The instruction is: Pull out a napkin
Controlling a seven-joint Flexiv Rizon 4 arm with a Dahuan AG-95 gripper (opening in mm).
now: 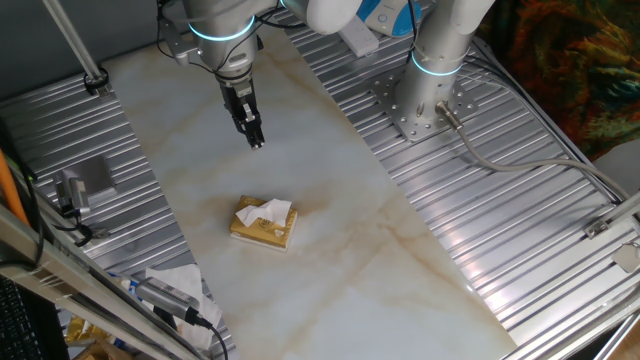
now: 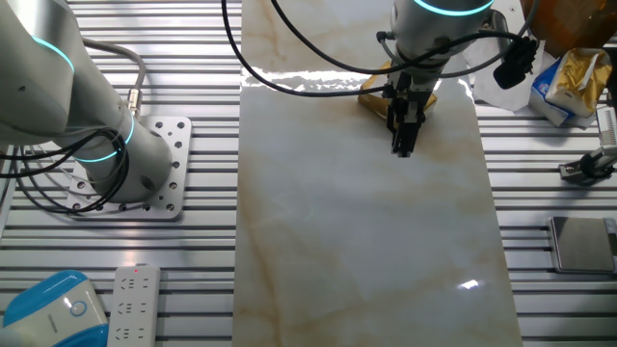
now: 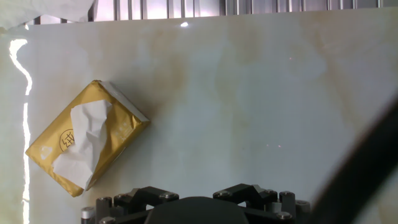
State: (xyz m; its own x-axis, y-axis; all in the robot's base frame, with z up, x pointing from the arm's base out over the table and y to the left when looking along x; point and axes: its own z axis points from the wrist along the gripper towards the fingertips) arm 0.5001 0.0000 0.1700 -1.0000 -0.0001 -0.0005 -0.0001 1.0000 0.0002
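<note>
One tissue box (image 1: 264,226) lay flat on the marble-patterned table (image 1: 340,250), and we noted the napkin (image 1: 268,212) standing out of its top slot as a crumpled white tuft, not yet drawn free. In the hand view the same napkin (image 3: 84,144) ran along the middle of the tan-yellow box (image 3: 124,118), which sat tilted at the left of the frame, well off the camera's centre line.

We recorded the gripper (image 1: 256,140) hanging above the table, pointed downward, apart from the box and touching nothing. From the other fixed view the gripper (image 2: 403,146) stood in front of the box (image 2: 376,96), hiding most of it — only a tan edge showed.

Jaw state: the fingers appeared as one narrow dark tip in both fixed views, but the hand view showed them spread well apart, so we could tell that they were open.

A wrinkled white paper heap (image 1: 172,282) sat off the marble slab on the ribbed metal surface — well apart from the box.
</note>
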